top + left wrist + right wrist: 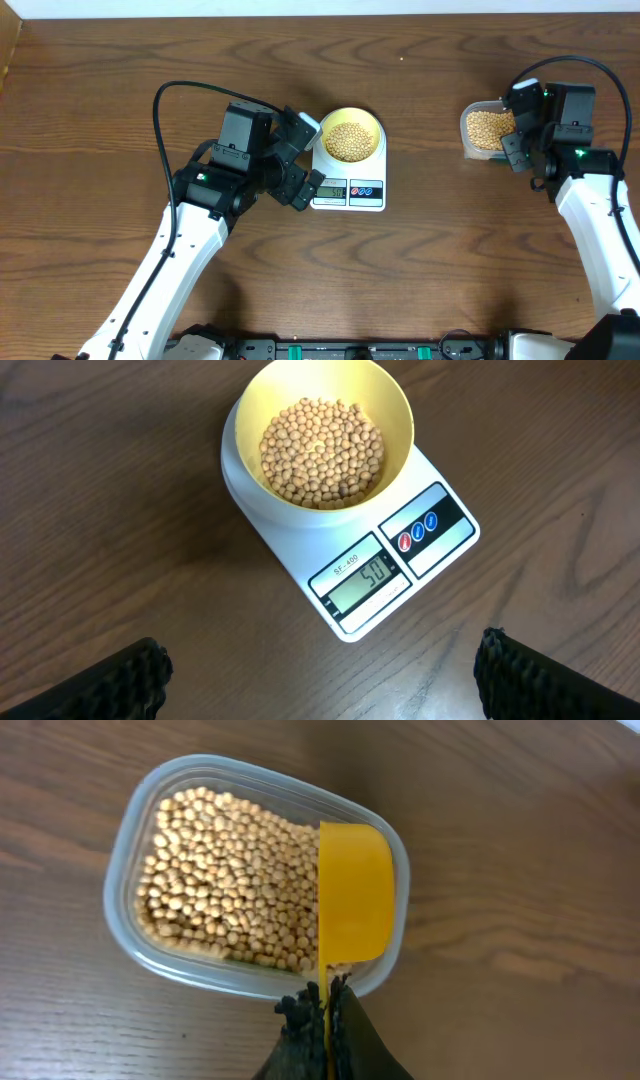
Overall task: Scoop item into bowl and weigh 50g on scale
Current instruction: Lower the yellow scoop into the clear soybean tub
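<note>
The bowl [351, 137] of beans [322, 450] is set on the scale [440, 525]. The left gripper [322, 675] is held wide open beside it. The yellow scoop [354, 905] is clamped by the right gripper [325, 1012] over the clear container [130, 860].

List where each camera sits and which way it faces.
Overhead: fixed above the table, looking down; left arm and right arm show, with scale, bowl and container.
Left wrist: looking down at the beans in the bowl; open left gripper's fingertips at the bottom corners.
Right wrist: looking down into the container; right gripper shut on the scoop handle.
Shared: overhead and left wrist both show the bowl on the scale.
</note>
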`<state>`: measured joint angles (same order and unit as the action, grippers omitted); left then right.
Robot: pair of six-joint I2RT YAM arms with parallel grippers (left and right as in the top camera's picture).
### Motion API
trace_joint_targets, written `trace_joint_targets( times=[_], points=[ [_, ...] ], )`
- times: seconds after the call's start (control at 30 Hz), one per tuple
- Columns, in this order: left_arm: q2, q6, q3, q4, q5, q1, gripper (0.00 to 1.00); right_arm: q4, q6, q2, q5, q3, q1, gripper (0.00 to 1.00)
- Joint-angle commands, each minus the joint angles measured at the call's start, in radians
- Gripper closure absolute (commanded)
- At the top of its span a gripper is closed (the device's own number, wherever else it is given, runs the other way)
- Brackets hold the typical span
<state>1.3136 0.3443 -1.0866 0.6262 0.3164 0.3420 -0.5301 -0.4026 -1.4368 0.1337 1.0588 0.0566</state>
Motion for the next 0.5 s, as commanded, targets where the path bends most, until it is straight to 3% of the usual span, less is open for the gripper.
trace_joint_targets(
  times=[0.0,0.23,0.47],
  points=[
    [-0.007,0.003,0.003,0.002,0.012,-0.004,0.01,0.01,0.285,0.025,0.021,0.003,0.0,0.99],
    [-0.007,0.003,0.003,0.002,0.012,-0.004,0.01,0.013,0.872,0.021,-0.061,0.003,0.024,0.98],
    [-0.007,0.003,0.003,0.002,0.012,-0.004,0.01,0.018,1.123,-0.036,-0.075,0.003,0.025,0.98]
  ],
)
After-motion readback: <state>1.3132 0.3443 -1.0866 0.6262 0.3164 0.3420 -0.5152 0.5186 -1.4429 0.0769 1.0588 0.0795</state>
